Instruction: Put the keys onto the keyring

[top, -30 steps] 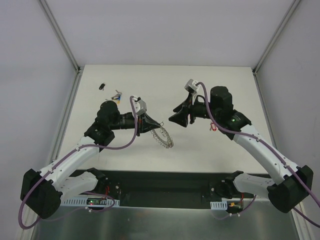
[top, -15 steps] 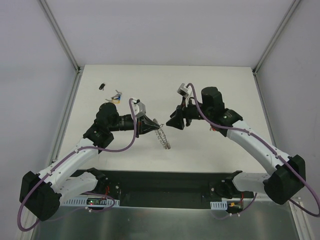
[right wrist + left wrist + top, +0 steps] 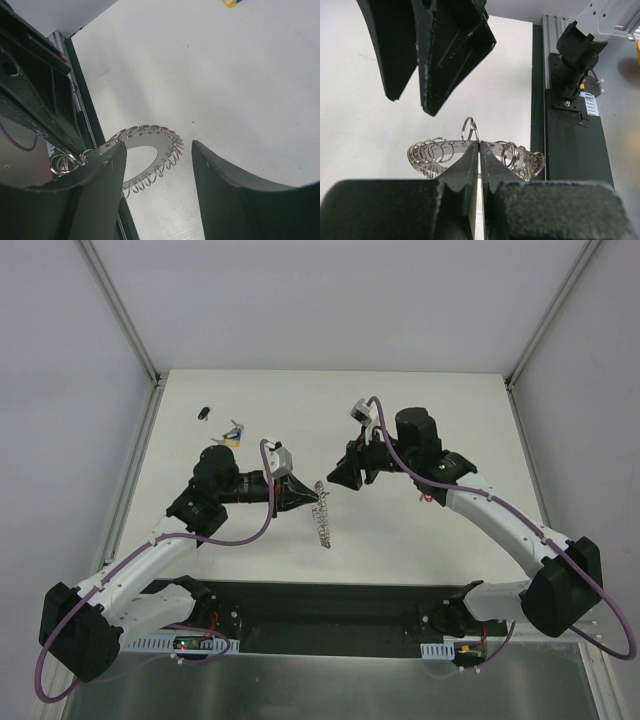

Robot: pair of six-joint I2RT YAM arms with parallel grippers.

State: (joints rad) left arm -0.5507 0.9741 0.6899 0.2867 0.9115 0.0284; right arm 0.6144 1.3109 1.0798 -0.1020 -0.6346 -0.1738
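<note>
The keyring (image 3: 322, 516), a grey metal ring with a coiled wire edge, hangs edge-on above the table. My left gripper (image 3: 312, 498) is shut on its rim; the left wrist view shows the fingertips (image 3: 470, 160) pinching the ring (image 3: 520, 156). My right gripper (image 3: 336, 478) is open and empty just right of it. In the right wrist view the ring (image 3: 165, 145) lies between and below the open fingers (image 3: 100, 185). A small key cluster with blue and yellow tags (image 3: 235, 432) lies at the back left. A red-tagged key (image 3: 427, 496) peeks from under the right arm.
A small black object (image 3: 204, 412) lies near the back left corner. A yellow tag (image 3: 230, 2) shows at the top edge of the right wrist view. A dark rail (image 3: 570, 145) runs along the table's near edge.
My right gripper has moved left and closer to the keyring. My left gripper has turned the ring so it now shows edge-on from above.
</note>
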